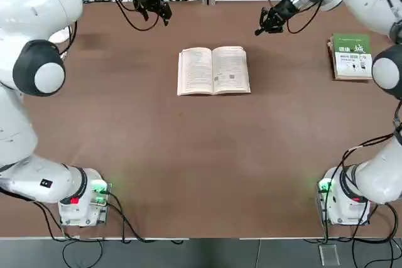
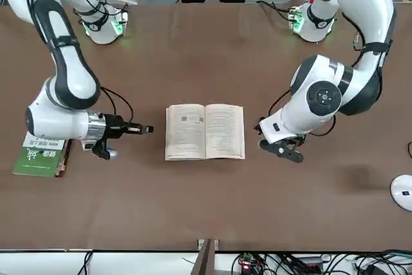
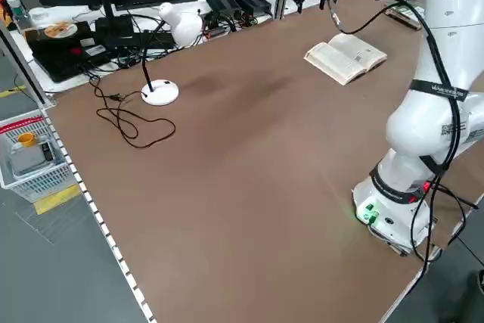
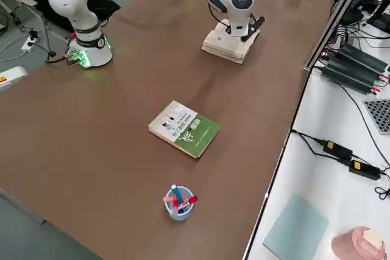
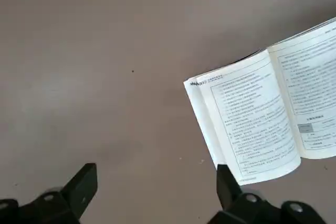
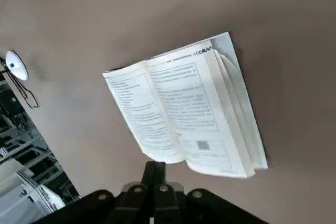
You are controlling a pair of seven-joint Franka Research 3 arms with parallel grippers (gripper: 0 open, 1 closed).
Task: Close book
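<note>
The book [image 1: 213, 71] is laid open on the desk [image 1: 188, 149], its spine pointed toward the robot, its spread's long axis crosswise. Left of it, the left hand [image 5: 157, 179] is opened wide, empty; right of it, the right hand [image 6: 155, 166] is closed, empty.

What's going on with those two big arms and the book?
The book lies open, pages up, and neither robot arm touches it. The left arm's gripper hovers to its left, fingers apart; the right gripper hovers to its right, fingers shut on nothing. The job is closing the book, which isn't done yet.
</note>
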